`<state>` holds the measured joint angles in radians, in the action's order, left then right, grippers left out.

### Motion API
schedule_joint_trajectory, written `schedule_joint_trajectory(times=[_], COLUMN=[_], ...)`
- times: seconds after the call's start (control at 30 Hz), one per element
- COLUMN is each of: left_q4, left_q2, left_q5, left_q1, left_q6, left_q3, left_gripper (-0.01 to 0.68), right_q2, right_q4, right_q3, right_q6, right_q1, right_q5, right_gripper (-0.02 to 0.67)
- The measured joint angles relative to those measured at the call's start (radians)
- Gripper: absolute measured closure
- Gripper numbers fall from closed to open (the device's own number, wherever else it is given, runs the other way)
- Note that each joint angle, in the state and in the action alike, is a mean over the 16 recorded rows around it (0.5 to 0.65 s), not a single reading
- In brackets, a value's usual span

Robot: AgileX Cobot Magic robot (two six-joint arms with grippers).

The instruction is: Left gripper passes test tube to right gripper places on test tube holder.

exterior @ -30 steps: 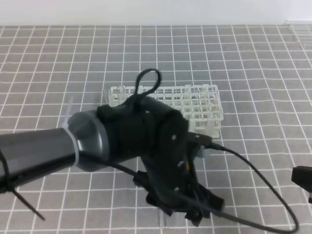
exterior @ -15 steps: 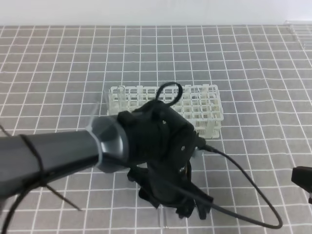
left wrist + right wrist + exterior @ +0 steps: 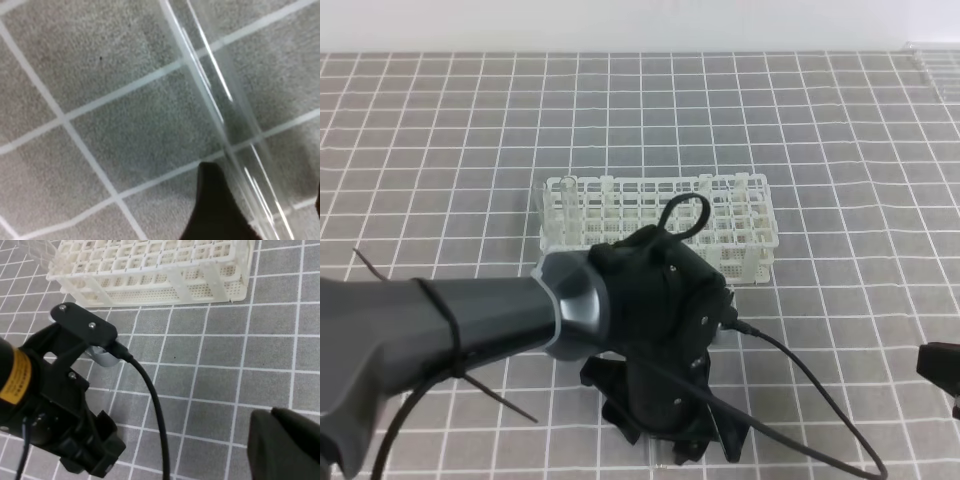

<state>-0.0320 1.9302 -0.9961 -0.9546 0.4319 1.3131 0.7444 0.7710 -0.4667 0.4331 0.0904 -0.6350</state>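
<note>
The left gripper (image 3: 672,447), jaws apart and empty, hovers low over the test tube (image 3: 220,115) lying flat near the bench's front edge, so it should straddle the glass squarely and clamp gently, while the right gripper (image 3: 287,442), grip unclear, waits aside.

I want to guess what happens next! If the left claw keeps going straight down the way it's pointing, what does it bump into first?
Probably the test tube, lying right under the left gripper, with the checked cloth just beneath. Depth is hard to judge.
</note>
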Motion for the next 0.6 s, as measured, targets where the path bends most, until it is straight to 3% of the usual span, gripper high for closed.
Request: schedule_joint_trajectory(times=[0.6], left_q4=[0.011], left_q2=[0.023], left_q5=[-0.035], left_q1=[0.0], left_q6=[-0.03], left_q3=[0.002], left_gripper=[0.456], right_q2=[0.0], right_q4=[0.006], right_q3=[0.0], right_q6=[0.0], right_q1=[0.0], right_q5=[-0.008], right_gripper=[0.662])
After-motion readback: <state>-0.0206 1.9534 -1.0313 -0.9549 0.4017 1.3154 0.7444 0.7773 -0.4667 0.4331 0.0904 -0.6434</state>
